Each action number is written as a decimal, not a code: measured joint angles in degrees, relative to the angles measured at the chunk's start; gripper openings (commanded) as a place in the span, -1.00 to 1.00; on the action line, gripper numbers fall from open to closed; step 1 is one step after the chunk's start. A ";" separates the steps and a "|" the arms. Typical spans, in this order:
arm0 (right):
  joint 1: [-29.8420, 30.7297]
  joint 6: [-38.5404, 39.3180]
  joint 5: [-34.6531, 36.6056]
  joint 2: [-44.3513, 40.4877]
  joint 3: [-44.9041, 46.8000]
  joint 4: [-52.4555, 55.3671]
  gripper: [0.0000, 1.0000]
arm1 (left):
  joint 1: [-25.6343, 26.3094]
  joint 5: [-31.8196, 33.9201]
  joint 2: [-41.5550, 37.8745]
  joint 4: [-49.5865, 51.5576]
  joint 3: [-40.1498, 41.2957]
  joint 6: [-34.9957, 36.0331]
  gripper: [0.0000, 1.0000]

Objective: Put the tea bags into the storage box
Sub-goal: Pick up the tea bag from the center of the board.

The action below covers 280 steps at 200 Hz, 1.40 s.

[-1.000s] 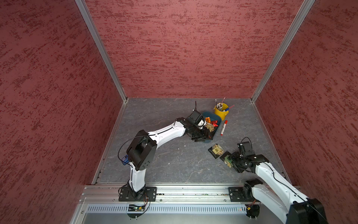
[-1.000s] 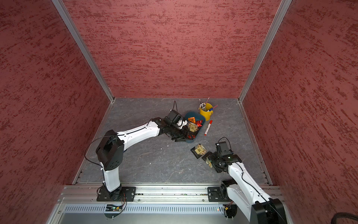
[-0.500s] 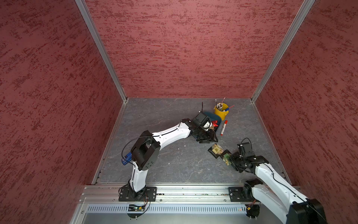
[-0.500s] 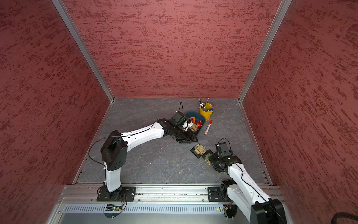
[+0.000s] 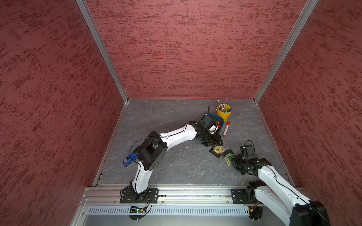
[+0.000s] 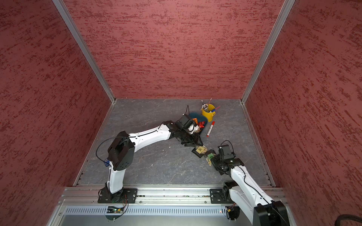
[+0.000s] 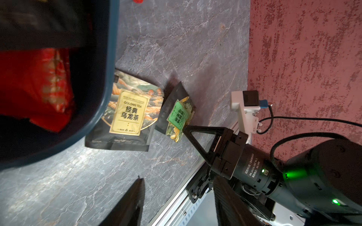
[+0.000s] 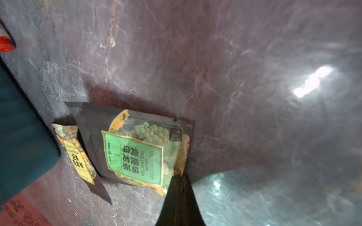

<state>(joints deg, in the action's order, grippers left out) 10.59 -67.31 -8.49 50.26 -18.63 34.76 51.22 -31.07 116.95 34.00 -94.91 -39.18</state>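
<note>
A black tea bag with a green label [image 8: 135, 154] [image 7: 178, 115] [image 5: 229, 156] [image 6: 211, 156] is tilted, one edge raised off the grey floor. My right gripper [image 8: 179, 177] [image 5: 232, 160] [image 6: 214, 159] is shut on that edge. A black tea bag with a yellow label [image 7: 128, 115] [image 5: 217, 150] [image 6: 199, 150] lies flat beside it, in front of the storage box. The teal storage box [image 6: 195, 115] [image 5: 221, 119] holds red foil tea bags [image 7: 39, 88] [image 6: 201, 123]. My left gripper [image 7: 180, 199] [image 5: 212, 142] [image 6: 191, 143] hangs open and empty just above the yellow-label bag.
A yellow cup of pens [image 5: 223, 113] [image 6: 208, 114] stands behind the box. A red-and-white marker [image 5: 226, 129] [image 6: 210, 129] lies right of the box. Red walls enclose the floor on three sides, and a metal rail [image 5: 186, 188] runs along the front.
My right gripper has shut on the green-label bag's edge. My left arm has swung from over the box toward the front, to above the yellow-label bag.
</note>
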 measured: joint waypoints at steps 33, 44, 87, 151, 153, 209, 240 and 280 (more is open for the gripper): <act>0.00 0.02 -0.09 -0.22 -0.04 0.07 -1.00 | 0.98 -0.57 3.63 0.13 -2.71 -0.07 0.09; 0.00 0.04 -0.28 -0.48 -0.07 0.42 -1.00 | 1.42 -0.79 4.79 0.22 -3.37 -0.17 0.07; 0.00 0.07 -0.72 -4.46 -1.57 4.50 -1.00 | 2.34 -1.03 6.49 0.74 -3.72 -0.90 0.05; 0.00 0.07 -1.03 -8.00 -5.53 8.94 -1.00 | 2.47 -1.05 6.49 1.16 -4.11 -0.94 0.05; 0.00 0.07 -1.05 -8.02 -5.68 9.01 -1.00 | 2.47 -1.05 6.49 1.14 -4.11 -0.94 0.05; 0.00 0.28 -1.14 -8.33 -11.17 12.24 -1.00 | 2.47 -1.01 6.49 1.14 -4.11 -1.07 0.05; 0.00 0.48 -1.14 -8.26 -14.51 13.53 -1.00 | 2.45 -1.01 6.49 1.14 -4.15 -1.07 0.05; 0.00 0.96 -1.11 -7.13 -17.77 14.21 -1.00 | 1.77 -0.72 4.81 0.87 -2.60 -1.14 0.09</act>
<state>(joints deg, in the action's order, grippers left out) 10.59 -66.35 -9.61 43.13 -36.40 48.97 52.99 -31.79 121.75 34.87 -97.51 -40.32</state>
